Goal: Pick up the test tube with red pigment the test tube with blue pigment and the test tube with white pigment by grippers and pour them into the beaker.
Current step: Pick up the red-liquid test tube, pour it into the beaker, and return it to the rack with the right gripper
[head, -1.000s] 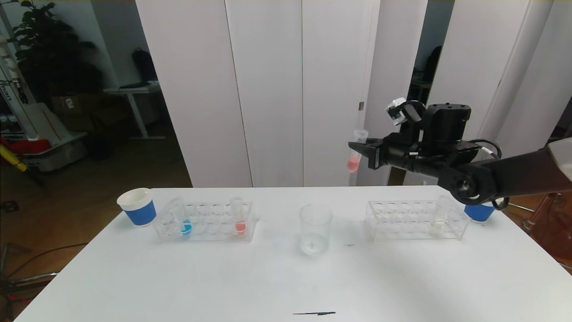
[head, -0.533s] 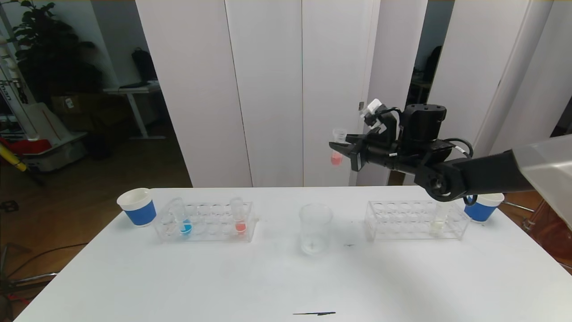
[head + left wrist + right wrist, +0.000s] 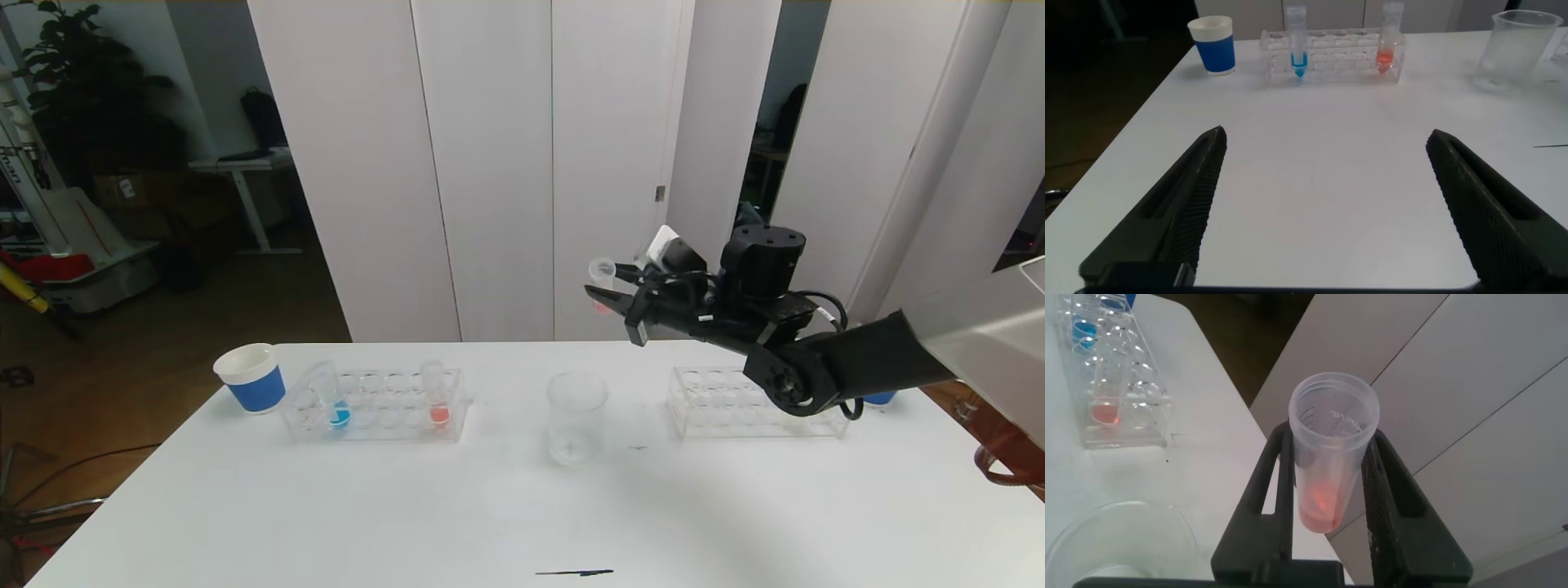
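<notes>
My right gripper (image 3: 608,296) is shut on a test tube with red pigment (image 3: 602,286), held upright in the air above and slightly right of the clear beaker (image 3: 576,416). In the right wrist view the tube (image 3: 1331,457) sits between the fingers, with the beaker rim (image 3: 1127,539) below. The test tube with blue pigment (image 3: 338,408) and another red tube (image 3: 438,404) stand in the left rack (image 3: 375,404). The test tube with white pigment is hidden behind my right arm. My left gripper (image 3: 1323,204) is open and empty over the table's near left part.
A second clear rack (image 3: 735,404) stands right of the beaker, partly behind my right arm. A blue-banded paper cup (image 3: 251,377) stands at the far left, another (image 3: 880,398) peeks out at the right. A dark mark (image 3: 574,572) lies near the front edge.
My right gripper has carried the red tube leftward and downward, from above the right rack to above the beaker. The left arm has not moved.
</notes>
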